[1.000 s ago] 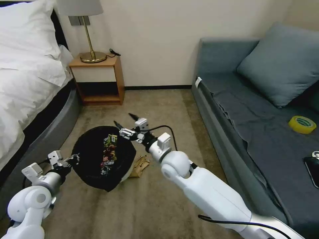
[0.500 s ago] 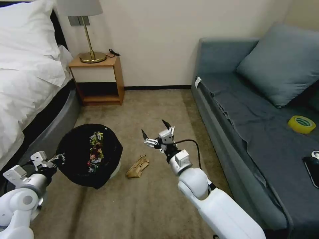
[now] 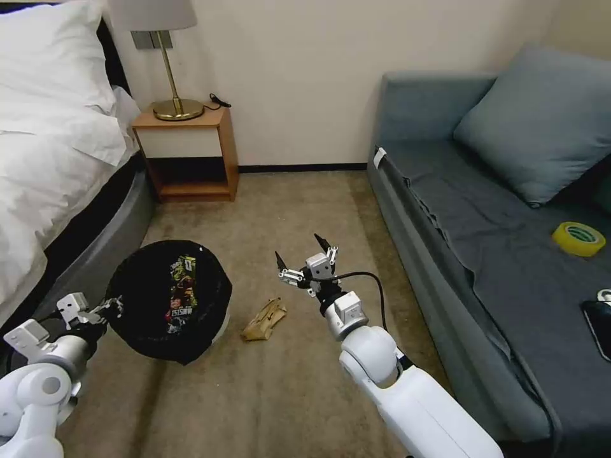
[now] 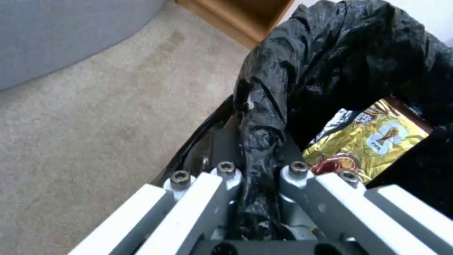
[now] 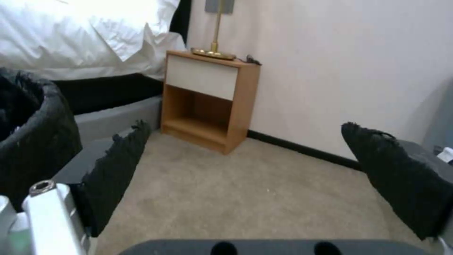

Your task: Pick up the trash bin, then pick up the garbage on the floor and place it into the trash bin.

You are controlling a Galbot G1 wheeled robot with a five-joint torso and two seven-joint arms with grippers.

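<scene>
The trash bin (image 3: 167, 299) stands tilted at the lower left, its black bag over the rim and a strip of white wall showing at its low right. My left gripper (image 3: 113, 308) is shut on its left rim; in the left wrist view the left gripper (image 4: 257, 166) pinches the black bag (image 4: 330, 53). Garbage lies inside: a colourful, partly gold wrapper (image 4: 373, 136). A crumpled tan scrap (image 3: 263, 320) lies on the carpet right of the bin. My right gripper (image 3: 304, 254) hangs open just beyond and right of the scrap, its black pads (image 5: 120, 166) wide apart.
A bed (image 3: 44, 165) lines the left side, with a nightstand (image 3: 188, 152) and lamp (image 3: 167, 57) at the back wall. The grey sofa (image 3: 484, 242) runs along the right, holding a cushion (image 3: 541, 121), a yellow tape roll (image 3: 578, 238) and a black phone (image 3: 601, 326). Open carpet (image 3: 280, 394) lies in front.
My right gripper has drawn back from over the bin to the right and opened wider. The left gripper has carried the bin to the left, away from the tan scrap.
</scene>
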